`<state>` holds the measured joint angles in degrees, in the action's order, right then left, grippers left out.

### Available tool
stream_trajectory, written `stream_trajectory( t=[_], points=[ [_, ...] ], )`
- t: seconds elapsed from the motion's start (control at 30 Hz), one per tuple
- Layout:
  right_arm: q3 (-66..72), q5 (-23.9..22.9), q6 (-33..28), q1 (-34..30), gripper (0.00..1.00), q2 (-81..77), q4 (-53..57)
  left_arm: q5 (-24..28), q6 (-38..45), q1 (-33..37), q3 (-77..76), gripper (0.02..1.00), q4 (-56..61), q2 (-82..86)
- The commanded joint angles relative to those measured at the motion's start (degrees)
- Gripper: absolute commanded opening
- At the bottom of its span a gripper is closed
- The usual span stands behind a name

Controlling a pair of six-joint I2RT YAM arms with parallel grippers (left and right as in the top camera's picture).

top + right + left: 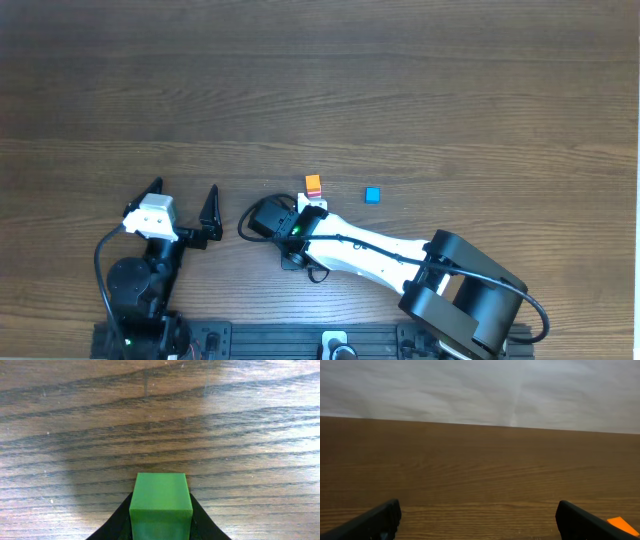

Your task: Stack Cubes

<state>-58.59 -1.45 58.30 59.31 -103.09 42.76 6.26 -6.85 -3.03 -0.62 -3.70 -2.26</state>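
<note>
The right gripper [161, 527] is pinching the green cube [161, 502]. Its two dark fingers [112, 529] are pressing against the cube's sides, drawn in to just the cube's width. The cube is sitting square between them at the bottom centre of the right wrist view, with a soft shadow pooling on the wood around it. In the top view that arm is stretching from the lower right corner up to the middle of the frame, a fleck of green showing at its tip.

The orange cube [313, 184] is sitting just above that tip, near centre — close, though I can't tell whether anything is touching it. The blue cube [372, 195] is lying to its right, apart from it and from the arm.

Over at the lower left, the left gripper [183, 202] is spread wide, gripping nothing. In its own wrist view the fingertips are sitting out in the two bottom corners, and an orange corner is peeking in at the lower right edge.

As for room — the table [320, 80] is running as broad wood grain across the whole upper half of the top view. In the left wrist view its far edge is meeting a pale wall [480, 385] across the upper third.
</note>
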Motion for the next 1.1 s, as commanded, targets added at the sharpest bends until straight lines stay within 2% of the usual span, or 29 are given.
stream_trajectory(
  t=[0.03, 0.4, 0.57, 0.73, 1.1],
  points=[
    [-0.5, 0.1, 0.4, 0.4, 0.196, 1.6, -0.2, 0.8, 0.4, 0.3, 0.3, 1.000, -0.1, -0.2],
    [-0.8, 0.1, 0.4, 0.4, 0.126, 10.3, 5.5, 0.8, 0.4, 0.3, 0.3, 0.998, -0.1, -0.2],
    [-5.0, 0.1, 0.3, -0.7, 0.058, 12.5, 15.8, 0.8, 0.4, 0.3, 0.3, 0.998, -0.1, -0.2],
    [-13.7, -1.6, -3.2, -3.6, 0.023, 11.5, 25.3, 0.8, 0.4, 0.3, 0.3, 1.000, -0.1, -0.2],
    [-31.3, -2.7, -15.6, -10.8, 0.009, 2.5, 30.2, 0.8, 0.4, 0.3, 0.3, 1.000, -0.1, -0.2]
  ],
)
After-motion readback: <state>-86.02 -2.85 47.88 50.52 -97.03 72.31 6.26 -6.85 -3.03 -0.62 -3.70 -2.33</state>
